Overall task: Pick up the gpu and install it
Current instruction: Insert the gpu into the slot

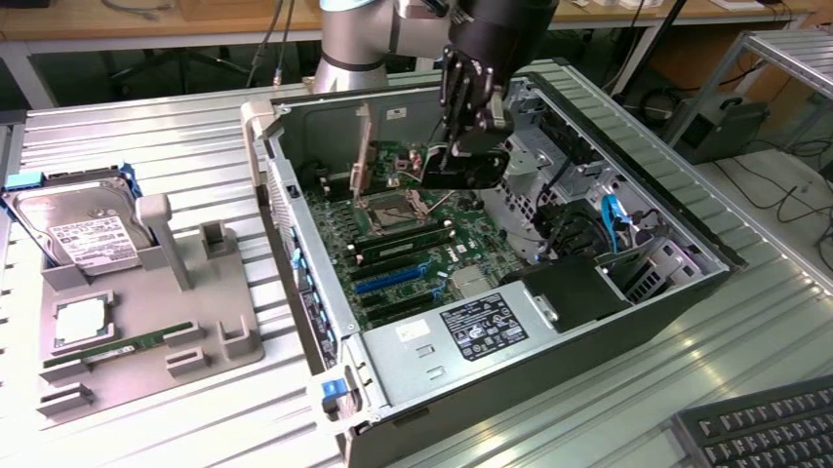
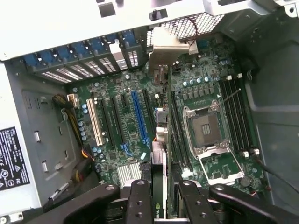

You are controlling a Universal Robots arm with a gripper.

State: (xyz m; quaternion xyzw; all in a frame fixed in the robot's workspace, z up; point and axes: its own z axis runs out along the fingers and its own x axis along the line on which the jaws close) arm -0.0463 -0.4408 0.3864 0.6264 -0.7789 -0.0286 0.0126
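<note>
Inside the open computer case (image 1: pixel 307 292), my gripper (image 1: pixel 458 161) is shut on the gpu (image 1: pixel 361 141). The card stands on edge over the motherboard (image 1: pixel 430 244), and its tan metal bracket points at the rear slot openings. In the wrist view the gpu (image 2: pixel 159 140) runs edge-on from between my fingers (image 2: pixel 140 200) out to its bracket at the case's back wall. It sits just beside the blue expansion slot (image 2: pixel 140 116) and the empty CPU socket (image 2: pixel 208 128). Whether its lower edge touches a slot is hidden.
At the exterior view's left, a grey tray (image 1: pixel 221 322) holds a silver hard drive (image 1: pixel 85 239), a CPU chip (image 1: pixel 78 322) and a green RAM stick (image 1: pixel 111 348). The power supply (image 1: pixel 475 327) fills the case's near end. The drive cage (image 1: pixel 573 195) stands to the right, and a keyboard (image 1: pixel 768 429) lies at the lower right.
</note>
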